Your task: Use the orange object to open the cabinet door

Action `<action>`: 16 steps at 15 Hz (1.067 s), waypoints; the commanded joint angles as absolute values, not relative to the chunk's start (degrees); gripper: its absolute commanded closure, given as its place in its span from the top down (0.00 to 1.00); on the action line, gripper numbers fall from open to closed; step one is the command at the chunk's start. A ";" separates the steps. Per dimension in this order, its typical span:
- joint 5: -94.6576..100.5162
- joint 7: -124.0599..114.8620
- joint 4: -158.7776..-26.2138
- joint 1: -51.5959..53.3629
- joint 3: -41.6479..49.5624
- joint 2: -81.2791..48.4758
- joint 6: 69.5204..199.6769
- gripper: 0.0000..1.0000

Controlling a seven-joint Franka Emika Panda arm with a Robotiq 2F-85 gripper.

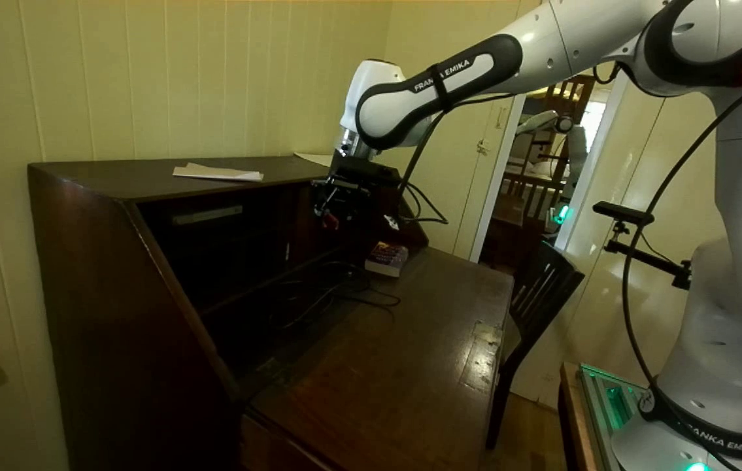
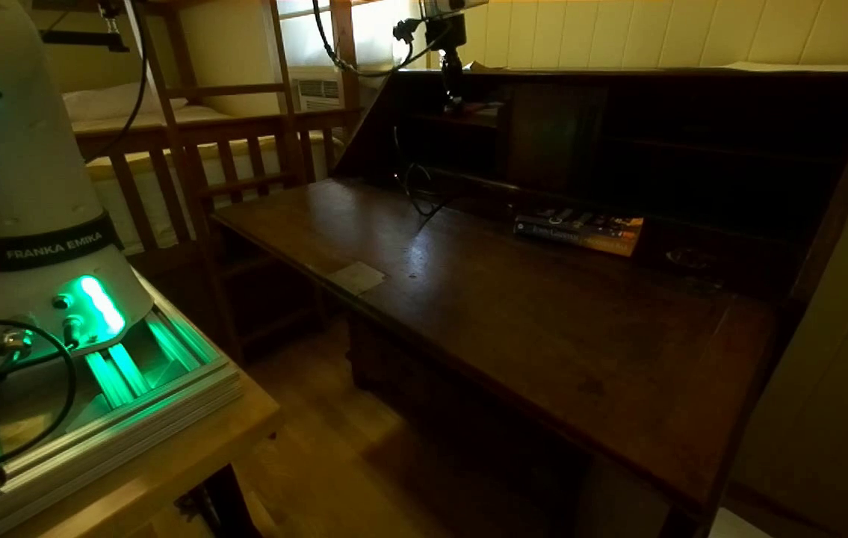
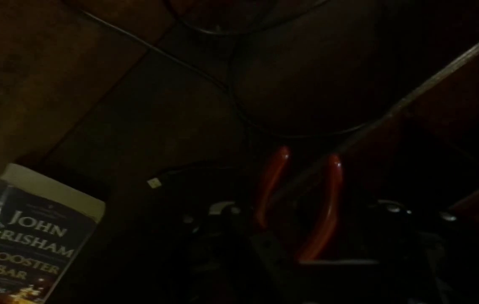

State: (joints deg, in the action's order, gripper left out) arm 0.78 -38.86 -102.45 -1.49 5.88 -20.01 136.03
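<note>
Nearest, we see our end effector [image 3: 283,242] clamped on the orange tool [image 3: 330,213], its handles [image 3: 270,181] jutting out. Below it, the bench [image 2: 468,314] carries a book [image 3: 41,240] and a cable [image 3: 184,66]; farther back, between the compartments [image 2: 715,179], stands the cabinet door [image 2: 554,138].

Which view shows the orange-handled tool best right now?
The wrist view: the orange-handled tool appears close up there, both curved handles distinct, though darkness hides the rest. The exterior views give, at most, a small reddish blur.
</note>
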 commanded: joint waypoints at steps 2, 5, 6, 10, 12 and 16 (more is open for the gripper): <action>-13.36 -23.88 -108.48 -4.60 0.92 -19.56 149.74 0.29; -18.54 -10.38 -111.94 -7.62 -3.83 -17.96 149.82 0.29; -17.97 -7.21 -113.42 -6.86 -2.69 -16.58 147.45 0.29; -13.83 -7.79 -112.69 -5.00 0.11 -17.76 144.54 0.29; -13.50 -7.77 -113.28 -5.05 0.60 -17.11 144.23 0.54; -11.58 -7.78 -112.08 -5.07 1.75 -19.57 143.36 0.29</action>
